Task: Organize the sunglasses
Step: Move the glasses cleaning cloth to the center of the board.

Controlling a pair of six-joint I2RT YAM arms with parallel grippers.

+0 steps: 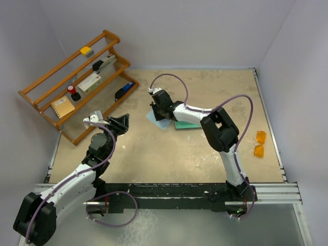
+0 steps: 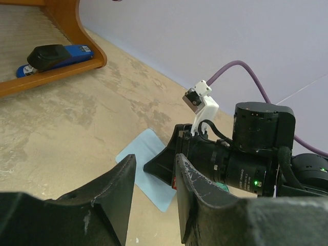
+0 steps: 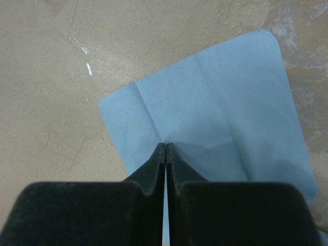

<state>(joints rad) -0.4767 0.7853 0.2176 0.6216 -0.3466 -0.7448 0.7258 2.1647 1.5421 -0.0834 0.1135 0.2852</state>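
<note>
While the sunglasses (image 1: pixel 261 144), orange in frame and lens, are lying on the table (image 1: pixel 169 154) near its right edge, they are sitting well apart from both grippers. They are resting flat and alone, with bare tabletop all round them.

The right gripper (image 3: pixel 165 145) is reaching toward the middle of the table, over a light blue cloth (image 3: pixel 220 102). Its jaws are pressed together, and in the right wrist view they are pinching the cloth near its middle, with creases fanning out from the pinch. The cloth is otherwise lying flat on the table. A green item (image 1: pixel 187 125) is lying just beside the cloth, partly hidden under the right arm; what it is cannot be told.

The left gripper (image 2: pixel 156 169) is hanging above the table to the left of the cloth and pointing toward it. Its jaws are standing slightly spread, with a narrow gap between them and nothing in it.

A wooden rack (image 1: pixel 51 82) is standing at the far left of the table. A blue stapler (image 2: pixel 54 56) is lying on its lowest shelf, and a notebook (image 1: pixel 62 107) and a white box (image 1: pixel 93 82) are sitting on the shelves above.
</note>
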